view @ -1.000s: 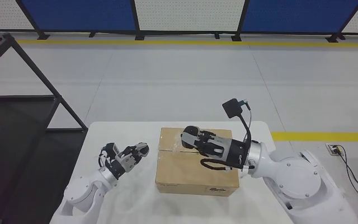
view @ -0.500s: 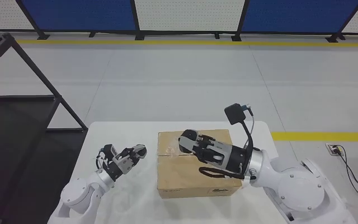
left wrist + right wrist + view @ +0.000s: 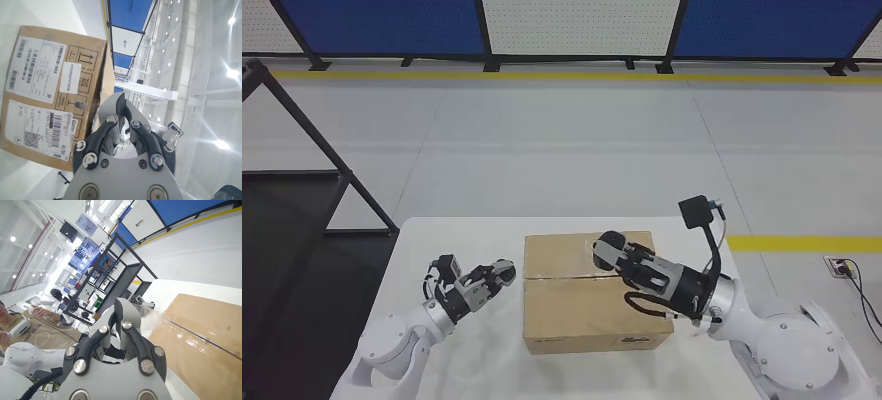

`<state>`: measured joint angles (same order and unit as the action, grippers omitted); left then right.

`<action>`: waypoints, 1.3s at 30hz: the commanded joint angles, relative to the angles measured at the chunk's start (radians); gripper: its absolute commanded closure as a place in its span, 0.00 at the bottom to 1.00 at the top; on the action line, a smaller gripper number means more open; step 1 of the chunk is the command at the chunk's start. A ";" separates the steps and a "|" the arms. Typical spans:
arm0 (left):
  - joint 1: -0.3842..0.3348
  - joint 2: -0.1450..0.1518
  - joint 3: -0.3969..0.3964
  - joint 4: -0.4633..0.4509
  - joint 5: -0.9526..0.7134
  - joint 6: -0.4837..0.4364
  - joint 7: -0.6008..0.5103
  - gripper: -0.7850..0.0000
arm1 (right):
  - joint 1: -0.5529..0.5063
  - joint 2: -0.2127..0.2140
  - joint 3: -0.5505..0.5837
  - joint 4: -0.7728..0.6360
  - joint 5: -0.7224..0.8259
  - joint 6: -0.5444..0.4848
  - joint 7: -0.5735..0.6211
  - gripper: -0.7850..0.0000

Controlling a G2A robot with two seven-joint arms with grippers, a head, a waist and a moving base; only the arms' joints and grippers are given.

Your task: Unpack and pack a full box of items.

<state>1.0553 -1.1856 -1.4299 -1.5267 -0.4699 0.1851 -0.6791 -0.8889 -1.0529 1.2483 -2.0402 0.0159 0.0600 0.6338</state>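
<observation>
The closed cardboard box (image 3: 572,310) sat at the middle of the white bench (image 3: 442,240), its flaps shut and a taped seam (image 3: 562,277) running from 9 to 3 o'clock across the top. It lay squarer to the bench edge than a second earlier, when it had been turned a little.

The right tool (image 3: 608,245), its fingers pressed together on nothing, was over the box top at about 1 o'clock from the box's centre, just past the seam. Whether it touched the cardboard could not be told. Over the last second it had slid from the 11 o'clock part of the lid toward 3 o'clock, and the arm behind it had swung back toward 4 o'clock.

The left tool (image 3: 504,270), also closed and empty, sat at the box's 9 o'clock side, level with the seam and just beside the wall that carries the shipping labels (image 3: 36,70). A narrow strip of bench showed between tip and box in the top view. It had edged in toward the box since half a second before, when it stood farther off toward 9 o'clock.
</observation>
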 commanded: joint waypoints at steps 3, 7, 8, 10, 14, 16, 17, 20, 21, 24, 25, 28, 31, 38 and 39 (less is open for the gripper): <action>-0.006 0.000 0.017 -0.018 0.016 0.007 0.009 1.00 | -0.021 0.002 0.020 0.004 0.004 -0.005 0.003 1.00; -0.015 -0.001 0.033 -0.023 0.025 0.013 0.029 1.00 | -0.044 0.004 0.039 0.003 -0.002 -0.009 -0.003 1.00; -0.017 -0.001 0.036 -0.024 0.026 0.015 0.032 1.00 | -0.051 0.005 0.046 0.002 -0.004 -0.011 -0.006 1.00; -0.020 -0.001 0.041 -0.024 0.027 0.017 0.034 1.00 | -0.069 0.006 0.062 0.002 -0.005 -0.014 -0.013 1.00; -0.026 -0.001 0.048 -0.019 0.030 0.021 0.042 1.00 | -0.108 0.010 0.099 0.001 -0.004 -0.019 -0.022 1.00; -0.029 -0.001 0.052 -0.018 0.030 0.022 0.043 1.00 | -0.126 0.011 0.113 0.000 -0.006 -0.020 -0.024 1.00; -0.030 -0.001 0.053 -0.018 0.030 0.024 0.043 1.00 | -0.134 0.012 0.120 0.001 -0.007 -0.020 -0.027 1.00; -0.033 -0.001 0.059 -0.020 0.033 0.026 0.047 1.00 | -0.157 0.014 0.139 0.006 -0.010 -0.021 -0.034 1.00; -0.034 -0.001 0.062 -0.021 0.036 0.028 0.048 1.00 | -0.164 0.014 0.145 0.009 -0.009 -0.022 -0.035 1.00; -0.038 -0.001 0.069 -0.020 0.037 0.030 0.052 1.00 | -0.181 0.016 0.160 0.015 -0.005 -0.026 -0.033 1.00; -0.040 -0.002 0.072 -0.019 0.037 0.031 0.053 1.00 | -0.185 0.016 0.165 0.017 -0.004 -0.027 -0.033 1.00; -0.044 -0.002 0.076 -0.017 0.038 0.033 0.056 1.00 | -0.199 0.017 0.180 0.020 -0.004 -0.029 -0.035 1.00; -0.047 -0.001 0.078 -0.015 0.039 0.036 0.058 1.00 | -0.215 0.019 0.197 0.021 -0.002 -0.033 -0.038 1.00; -0.050 0.000 0.082 -0.015 0.041 0.039 0.062 1.00 | -0.257 0.022 0.239 0.035 0.004 -0.039 -0.046 1.00; -0.051 0.000 0.083 -0.015 0.041 0.039 0.063 1.00 | -0.263 0.022 0.243 0.037 0.004 -0.039 -0.046 1.00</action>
<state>1.0056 -1.1859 -1.3480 -1.5414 -0.4298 0.2237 -0.6171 -1.1465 -1.0313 1.4870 -2.0057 0.0198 0.0213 0.5875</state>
